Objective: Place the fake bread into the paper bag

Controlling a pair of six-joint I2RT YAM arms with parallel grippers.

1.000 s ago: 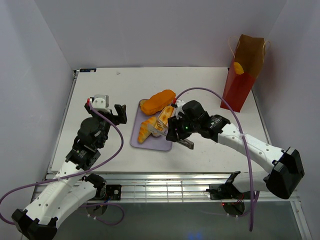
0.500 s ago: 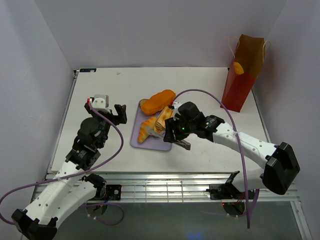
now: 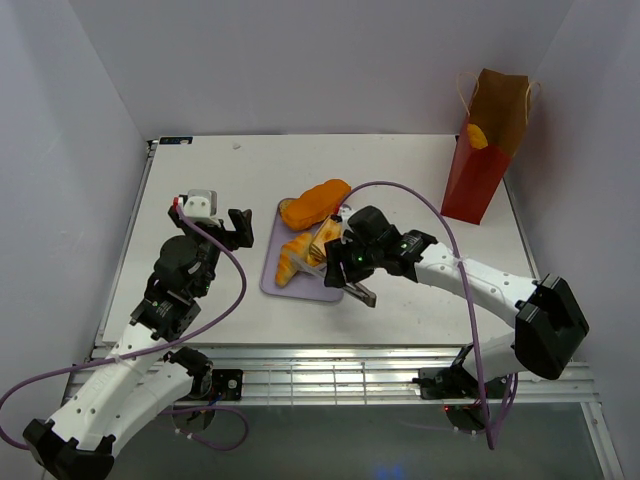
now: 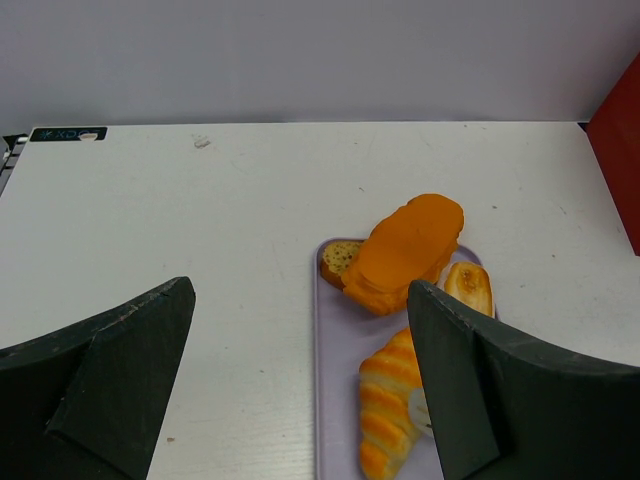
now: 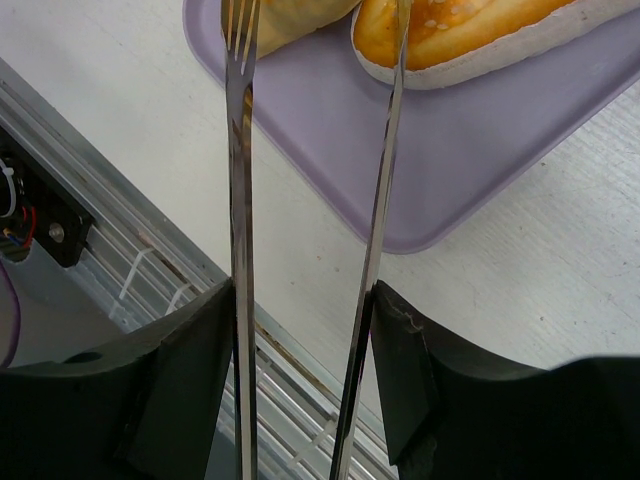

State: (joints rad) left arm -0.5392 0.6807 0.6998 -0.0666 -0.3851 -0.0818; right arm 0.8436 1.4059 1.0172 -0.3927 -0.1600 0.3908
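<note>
Right wrist view gives it away: right pincer (image 5: 300, 385) clenched on the tongs (image 5: 238, 200), tips reaching the fake bread (image 5: 470, 35) on the lavender tray (image 5: 310, 120). From above, the paper bag (image 3: 485, 150) stands far right, well apart. Left pincer (image 4: 300, 295) gapes, released, left of the tray.

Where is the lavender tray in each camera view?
Top external: lavender tray sits in the middle of the picture.
Left wrist: tray at lower centre, running off the bottom edge.
Right wrist: tray across the top, under the tips of the tongs.
Shared landmark: the fake bread lying on it.
</note>
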